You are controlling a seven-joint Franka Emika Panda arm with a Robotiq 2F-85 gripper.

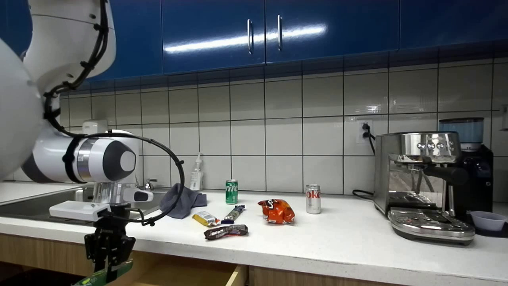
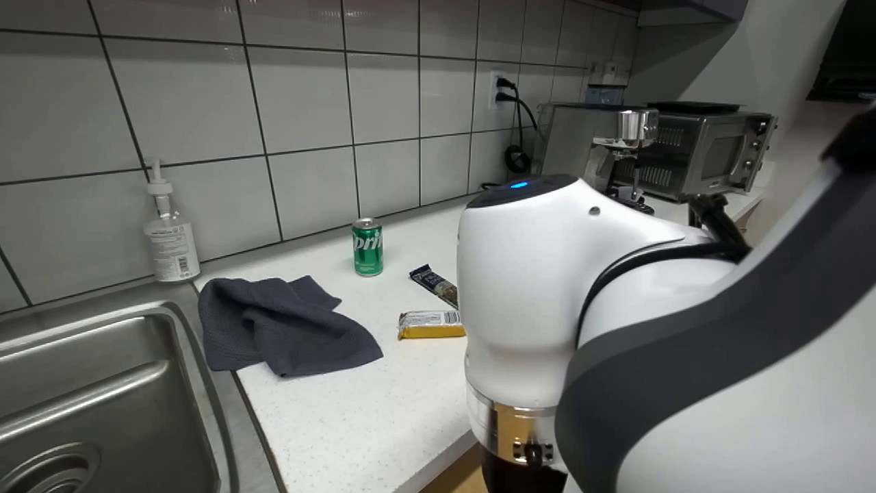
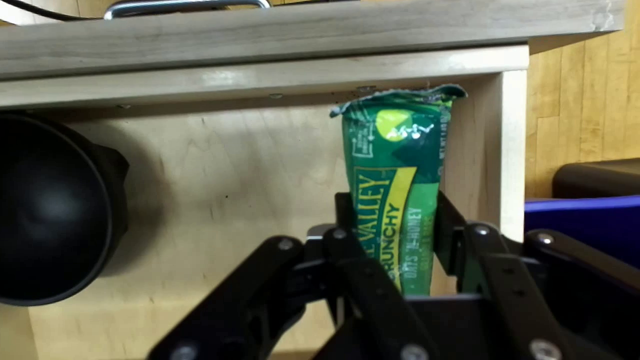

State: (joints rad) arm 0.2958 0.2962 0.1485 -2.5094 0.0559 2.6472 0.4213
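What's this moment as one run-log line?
gripper: closed on green-wrapped bar | bar: over open drawer | drawer contents: round black object, apart from bar

In the tool (image 3: 394, 215), a granola bar (image 3: 395, 170) hangs over the drawer (image 3: 240, 200).

Three viewpoints
An exterior view is facing the wall (image 1: 283, 137); an exterior view, nearer, is looking along the counter (image 2: 404, 400) — both are sharing the green can (image 2: 368, 257) — the wrist view is closely overlooking the drawer (image 3: 250, 200).
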